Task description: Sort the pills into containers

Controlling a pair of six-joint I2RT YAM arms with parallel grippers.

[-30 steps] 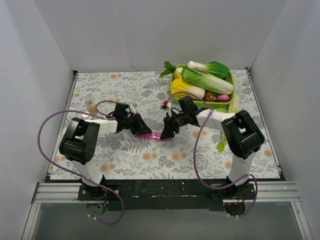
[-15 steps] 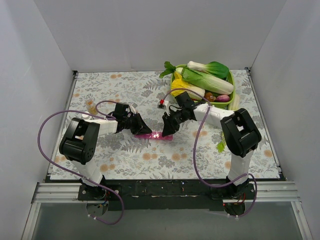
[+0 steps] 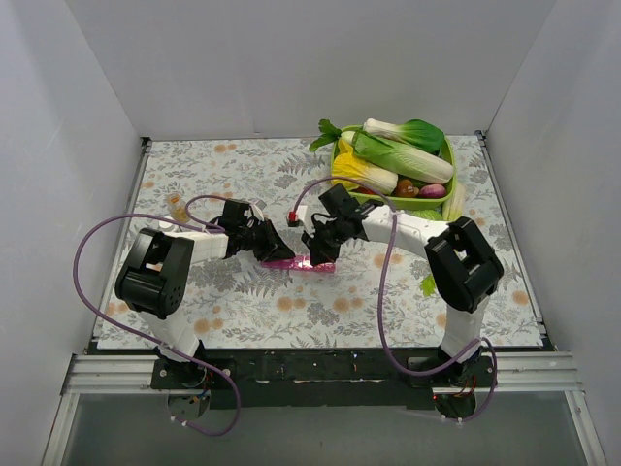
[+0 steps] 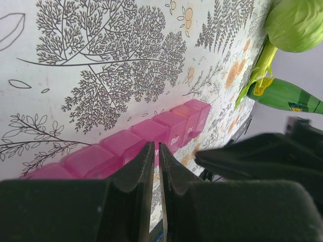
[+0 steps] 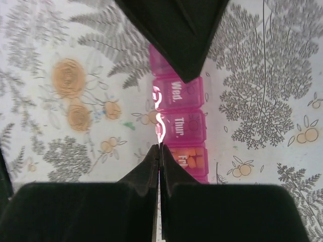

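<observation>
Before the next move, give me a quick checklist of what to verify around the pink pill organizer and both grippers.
1. Both wrist views show the pill organizer: ok.
2. Tips of the right gripper at the organizer's edge beside the Thur. lid: ok.
3. Is the left gripper touching the organizer: cannot tell; it is shut, right over the strip.
4. Thur. lid and Wed. lid open: not ok, both look closed.
5. Pill held by either gripper: not ok, none seen.
</observation>
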